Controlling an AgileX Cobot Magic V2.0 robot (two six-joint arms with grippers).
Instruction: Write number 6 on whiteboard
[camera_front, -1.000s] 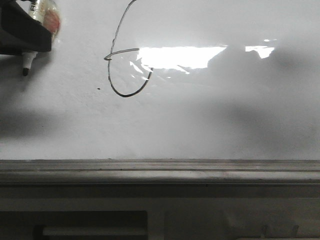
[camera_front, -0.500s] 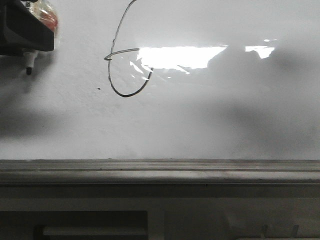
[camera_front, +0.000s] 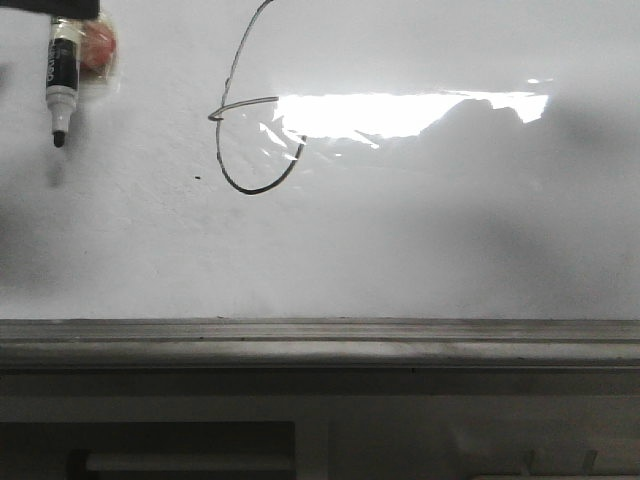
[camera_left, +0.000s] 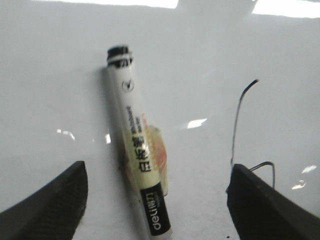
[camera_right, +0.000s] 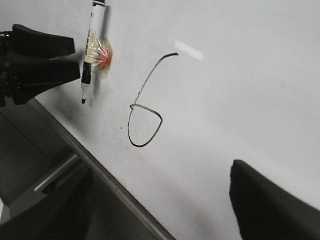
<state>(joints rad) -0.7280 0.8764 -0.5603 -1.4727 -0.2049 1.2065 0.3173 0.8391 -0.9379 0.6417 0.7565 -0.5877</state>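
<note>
The number 6 (camera_front: 248, 140) is a thin black line on the whiteboard (camera_front: 450, 230), with a long stem and a rounded loop. It also shows in the right wrist view (camera_right: 144, 117), and part of it in the left wrist view (camera_left: 236, 130). A white and black marker (camera_front: 57, 80) with a wad of clear and orange tape lies on the board left of the 6, tip toward the ledge. My left gripper (camera_left: 157, 205) is open above the marker (camera_left: 137, 150), fingers wide on each side and not touching it. My right gripper (camera_right: 165, 210) is open and empty over the board's near edge.
A grey ledge (camera_front: 320, 345) runs along the board's near edge, with a darker frame and a slot below it. A tiny black speck (camera_front: 197, 179) sits left of the loop. The left gripper's black body (camera_right: 40, 60) shows beside the marker (camera_right: 91, 45).
The left gripper, which covered the marker's body, has opened and pulled back almost out of the front view. The marker now shows whole on the board. The 6 is unchanged.
</note>
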